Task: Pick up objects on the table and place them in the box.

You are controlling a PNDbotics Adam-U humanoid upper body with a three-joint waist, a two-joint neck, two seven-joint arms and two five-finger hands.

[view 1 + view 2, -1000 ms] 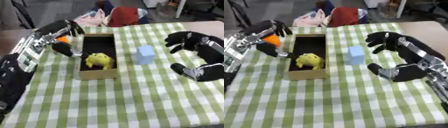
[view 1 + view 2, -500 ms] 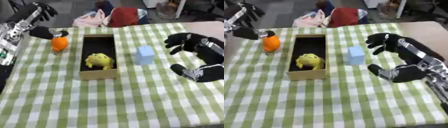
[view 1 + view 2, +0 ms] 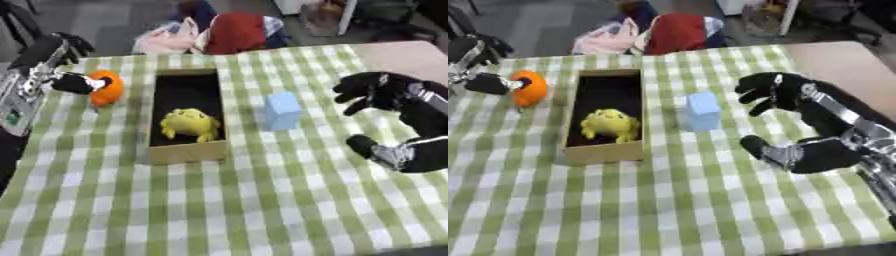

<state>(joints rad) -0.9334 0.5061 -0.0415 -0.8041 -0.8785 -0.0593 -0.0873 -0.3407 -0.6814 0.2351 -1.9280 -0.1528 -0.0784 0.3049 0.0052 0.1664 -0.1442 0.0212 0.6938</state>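
Left hand fingers pinch orange toy, likely light, smooth; right hand spread beside box.

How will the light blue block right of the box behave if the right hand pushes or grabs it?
The light blue block is a cube, about as tall as wide, so a push would probably not tip it; a low push should slide it on the checked cloth. Flat faces and straight edges suggest it is stiff and won't roll. The right hand is beside it, apart.
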